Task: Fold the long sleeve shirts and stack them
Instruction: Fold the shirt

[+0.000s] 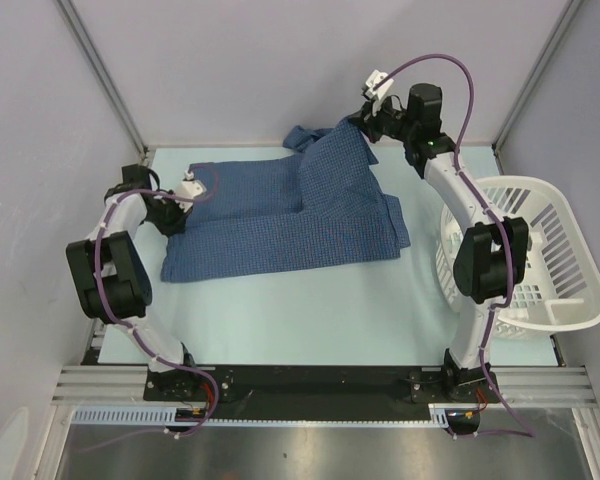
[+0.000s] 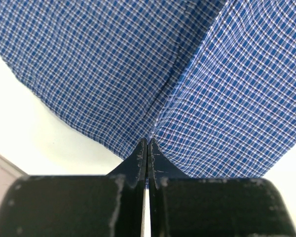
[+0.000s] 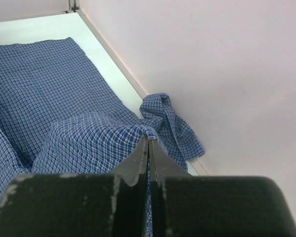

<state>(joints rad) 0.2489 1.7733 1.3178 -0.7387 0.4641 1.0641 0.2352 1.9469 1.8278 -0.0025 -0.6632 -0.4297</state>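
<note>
Bright, diffuse light is filling all three views, leaving only faint, soft shadows around the shirt (image 1: 280, 220). Its check weave is showing sharply in both wrist views.

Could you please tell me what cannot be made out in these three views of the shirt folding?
Top view: whether the blue checked shirt is one garment or several; folded layers overlap.
Top view: part of the inside of the white laundry basket, behind the right arm.
Left wrist view: which part the left gripper pinches; cloth fills much of the frame.
Right wrist view: cloth below the right gripper, hidden by its black body.
</note>
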